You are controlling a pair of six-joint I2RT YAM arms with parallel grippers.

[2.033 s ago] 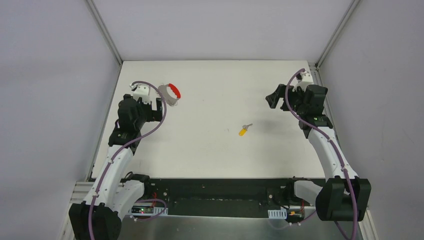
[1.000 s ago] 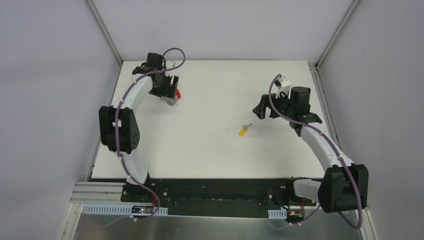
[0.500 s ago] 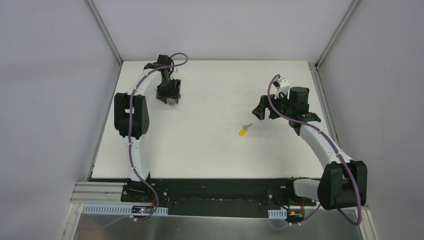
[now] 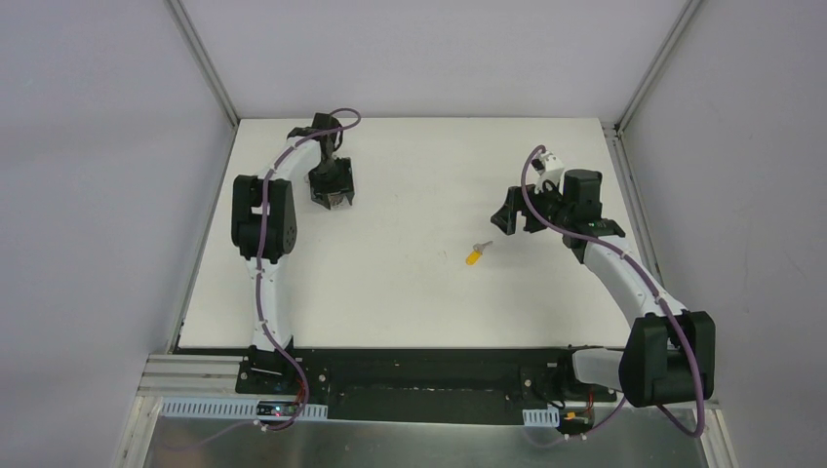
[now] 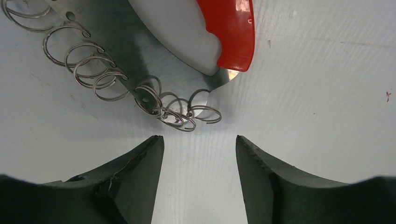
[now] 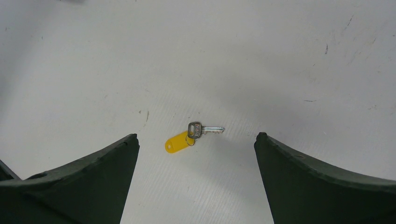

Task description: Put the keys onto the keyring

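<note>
The key is small and silver with a yellow plastic tag and lies flat on the white table, mid-right. In the right wrist view the key lies just ahead of my open, empty right gripper. In the top view my right gripper hovers just up and right of the key. The keyring shows in the left wrist view as a metal plate with a red handle and silver wire rings along its edge. My left gripper is open and empty just short of the wire rings. In the top view my left gripper covers the keyring.
The white table is walled by grey panels with aluminium corner posts at the far left and far right. The arm bases stand on a black rail along the near edge.
My left arm has swung out and stretched to the far left, bringing its gripper down over the keyring and hiding the red handle. My right gripper moved in towards the key, then held still.
</note>
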